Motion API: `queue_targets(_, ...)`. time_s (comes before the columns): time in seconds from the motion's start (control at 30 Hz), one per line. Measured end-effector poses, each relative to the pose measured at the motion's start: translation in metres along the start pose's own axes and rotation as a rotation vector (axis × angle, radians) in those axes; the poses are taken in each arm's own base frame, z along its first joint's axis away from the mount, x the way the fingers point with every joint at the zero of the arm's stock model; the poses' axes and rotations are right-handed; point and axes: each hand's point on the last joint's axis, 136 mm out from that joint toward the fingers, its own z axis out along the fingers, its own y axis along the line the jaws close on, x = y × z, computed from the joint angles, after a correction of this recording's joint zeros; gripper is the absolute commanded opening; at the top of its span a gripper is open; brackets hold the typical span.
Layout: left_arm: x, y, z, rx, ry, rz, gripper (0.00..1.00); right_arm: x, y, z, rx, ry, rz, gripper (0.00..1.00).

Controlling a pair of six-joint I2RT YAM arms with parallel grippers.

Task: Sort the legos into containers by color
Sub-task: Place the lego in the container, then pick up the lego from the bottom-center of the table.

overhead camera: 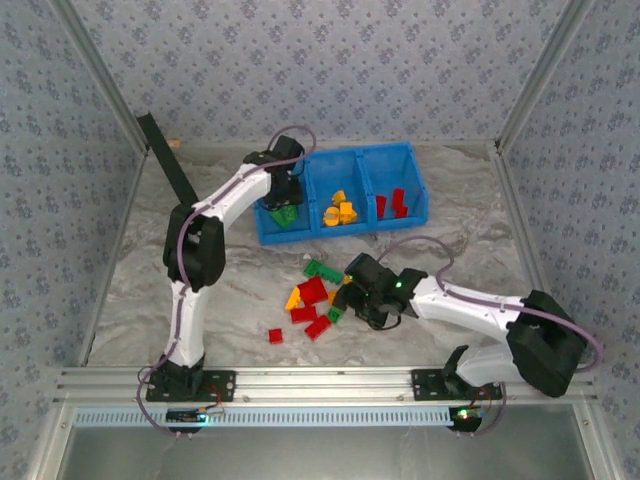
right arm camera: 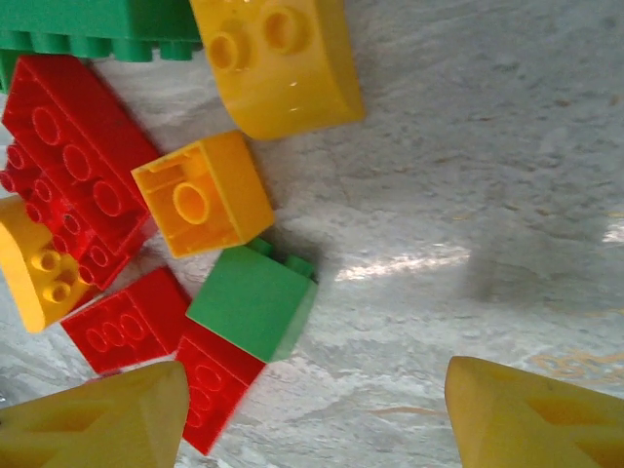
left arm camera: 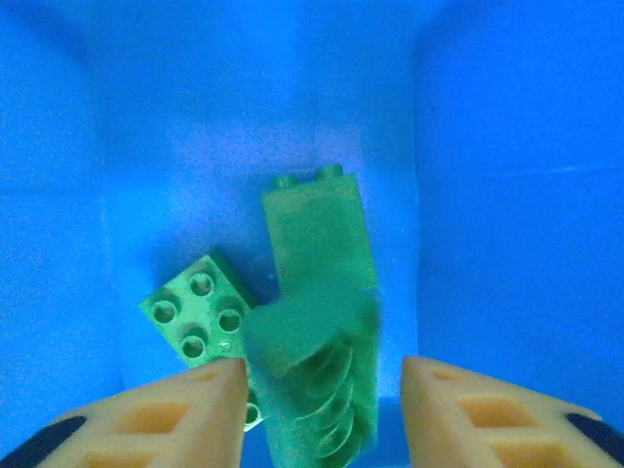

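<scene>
Right jaws spread; green brick (right arm camera: 255, 300) just ahead, likely light, rigid, slick: pinch flat sides. Left jaws spread.

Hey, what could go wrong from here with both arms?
1. The right gripper hangs open over a crowded pile: the green brick sits tight against a red brick and an orange brick, so closing may pinch or shove neighbours.
2. The left gripper is open in the left compartment of the blue tray; the blurred green brick between its fingers may land crooked on two green bricks below.

bare table (overhead camera: 485, 255) right of legos (overhead camera: 312, 292)
</scene>
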Motion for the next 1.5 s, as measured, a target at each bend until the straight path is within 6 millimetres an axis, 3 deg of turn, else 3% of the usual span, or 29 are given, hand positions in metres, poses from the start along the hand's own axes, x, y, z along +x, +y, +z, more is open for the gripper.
queue_targets(0.13, 0.0, 0.001, 0.001, 0.014, 0.009, -0.003, 0.56, 0.0, 0.009, 0.006, -0.01, 0.013, 0.01, 0.71)
queue_targets(0.6, -0.004, -0.002, -0.002, 0.049, 0.002, 0.02, 0.58, 0.011, 0.012, 0.03, 0.044, 0.069, 0.02, 0.71)
queue_targets(0.83, -0.014, -0.006, -0.035, 0.093, -0.053, 0.036, 0.58, 0.01, 0.018, 0.036, 0.055, 0.071, 0.027, 0.69)
queue_targets(1.27, -0.018, -0.005, -0.105, 0.169, -0.158, 0.05, 0.59, 0.005, 0.017, 0.048, 0.095, 0.079, 0.012, 0.44)
queue_targets(1.5, -0.01, -0.001, -0.127, 0.194, -0.181, 0.059, 0.59, 0.007, 0.019, 0.047, 0.116, 0.104, -0.036, 0.27)
